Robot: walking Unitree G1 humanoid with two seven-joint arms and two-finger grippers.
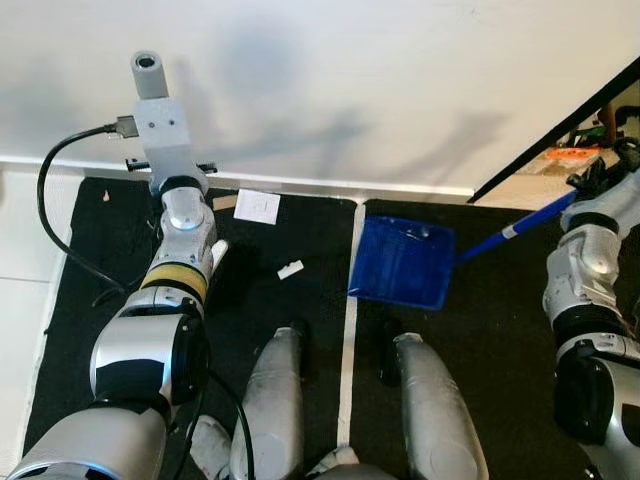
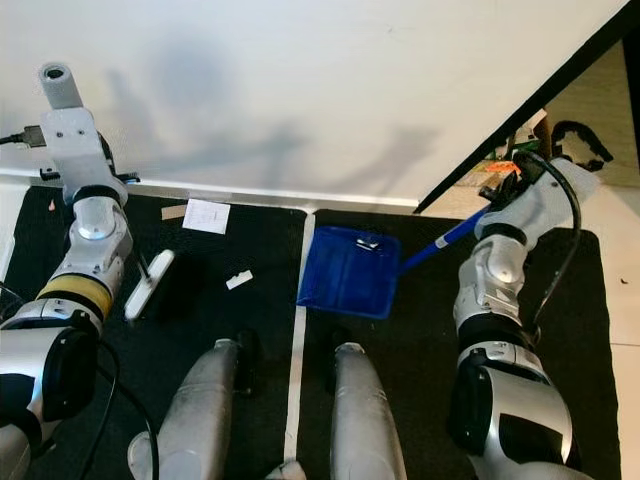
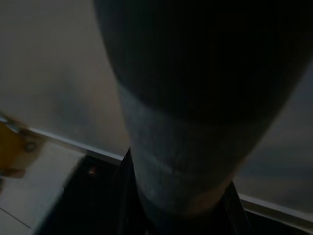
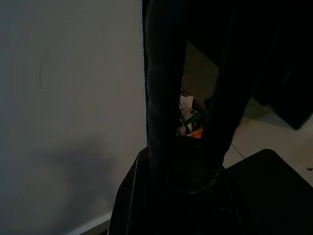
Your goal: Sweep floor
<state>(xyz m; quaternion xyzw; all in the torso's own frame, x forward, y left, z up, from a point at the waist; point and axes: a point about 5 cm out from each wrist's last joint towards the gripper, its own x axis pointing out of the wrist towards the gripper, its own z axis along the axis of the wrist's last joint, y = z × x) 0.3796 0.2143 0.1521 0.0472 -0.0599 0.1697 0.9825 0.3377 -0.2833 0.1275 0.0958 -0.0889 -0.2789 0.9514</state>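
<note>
No readable text, labels, brands or numbers anywhere. White paper sheet (image 1: 257, 206) on the black mat (image 1: 110, 240) by the wall: blank or too small to read. Blue dustpan (image 1: 402, 261): no marking made out. Orange packet (image 1: 570, 156) beyond the doorway: print too blurred to read.

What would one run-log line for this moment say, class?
stage: sweeping | right gripper: holding dustpan handle | dustpan: flat on black mat | paper scraps: left of dustpan, near wall

Silver-shelled left arm (image 1: 150, 350) with black joints, a yellow wrist band and a looping black cable (image 1: 55, 200).
</note>
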